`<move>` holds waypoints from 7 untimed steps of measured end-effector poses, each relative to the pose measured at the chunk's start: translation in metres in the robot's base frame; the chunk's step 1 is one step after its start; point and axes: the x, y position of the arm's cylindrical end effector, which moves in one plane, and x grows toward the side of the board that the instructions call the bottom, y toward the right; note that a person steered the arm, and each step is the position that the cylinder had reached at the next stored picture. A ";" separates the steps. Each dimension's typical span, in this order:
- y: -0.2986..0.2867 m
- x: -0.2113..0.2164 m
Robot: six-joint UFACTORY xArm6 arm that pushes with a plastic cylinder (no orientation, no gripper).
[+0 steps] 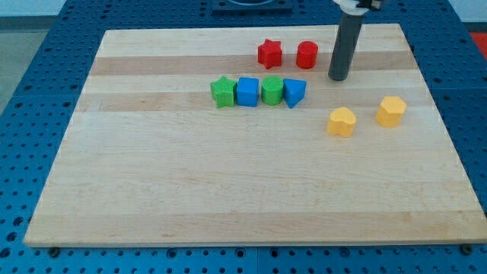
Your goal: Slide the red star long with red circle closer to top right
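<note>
Camera view
Bench (152, 190): pale wooden board, lying on a blue perforated surface (30, 114).
My tip (338, 78): lower end of a dark upright rod, resting on the bench near the view's top right; touches no block.
Gripper: none on this arm, so no open or closed state to tell; only the rod and my tip.
Red circle (307, 55): just to the view's left of my tip and slightly higher; a narrow strip of bare wood between them.
Red star (269, 53): further to the view's left of my tip, beyond the red circle; close beside the circle, not touching.
Blue triangular block (294, 92): below and to the view's left of my tip, nearest of the row of four.
Green block (272, 90): rounded, shape not clear; touching the blue triangular block on its left.
Blue square block (247, 91): next along the row, further left of my tip.
Green star (223, 92): left end of the row, farthest from my tip.
Yellow heart-like block (342, 122): below my tip, well apart.
Yellow block (391, 111): angular, exact shape unclear; below and to the view's right of my tip, apart from the other yellow one.
</note>
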 end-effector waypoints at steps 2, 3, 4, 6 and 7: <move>-0.045 -0.003; -0.082 -0.003; -0.119 -0.006; -0.160 -0.051; -0.163 -0.062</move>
